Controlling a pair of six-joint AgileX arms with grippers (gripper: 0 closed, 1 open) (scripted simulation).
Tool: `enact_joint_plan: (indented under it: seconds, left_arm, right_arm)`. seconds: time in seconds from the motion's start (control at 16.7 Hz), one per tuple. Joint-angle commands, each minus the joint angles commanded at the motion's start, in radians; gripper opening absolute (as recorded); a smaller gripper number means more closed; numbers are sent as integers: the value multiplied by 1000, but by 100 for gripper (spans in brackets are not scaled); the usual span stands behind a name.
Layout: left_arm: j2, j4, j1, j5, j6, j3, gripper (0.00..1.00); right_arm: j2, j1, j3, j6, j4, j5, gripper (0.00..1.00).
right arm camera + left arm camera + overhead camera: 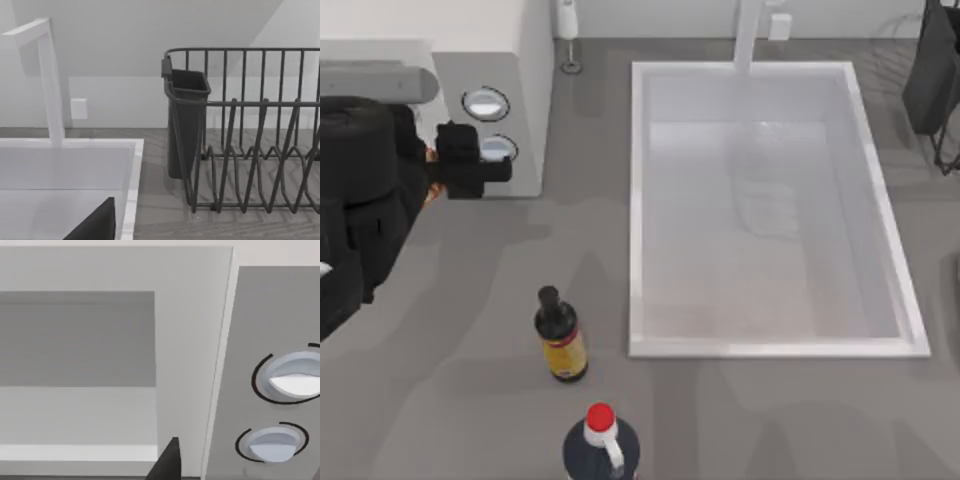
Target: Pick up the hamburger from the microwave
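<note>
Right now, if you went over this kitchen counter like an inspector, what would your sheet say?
Surface: grey counter, nothing spilled.
Job's things: microwave at the top view's left rear, cavity open; hamburger possibly the orange-brown sliver beside the left arm, mostly hidden.
Clutter: yellow-labelled bottle and red-capped bottle standing near the front.
Jaws: left gripper in front of the microwave's knobs; right gripper by the sink, facing the dish rack.
Cables: nothing seen.
Surroundings: white sink with faucet; dark dish rack on the right.
</note>
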Motion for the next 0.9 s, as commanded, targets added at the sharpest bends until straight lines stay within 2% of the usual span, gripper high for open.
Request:
enact_joint_plan:
  seconds: [0.24,0.42,0.6,0.9]
  left_arm:
    - [18,6,13,2,3,0,0]
    - [85,75,9,0,2,-16,0]
    - [223,238,3,-1,1,-50,0]
    - [479,627,-2,2,1,-131,0]
  right_arm:
    - [0,0,0,0,0,0,100]
    - [0,0,0,0,0,0,100]
    - [0,0,0,0,0,0,100]
    - [0,0,0,0,0,0,100]
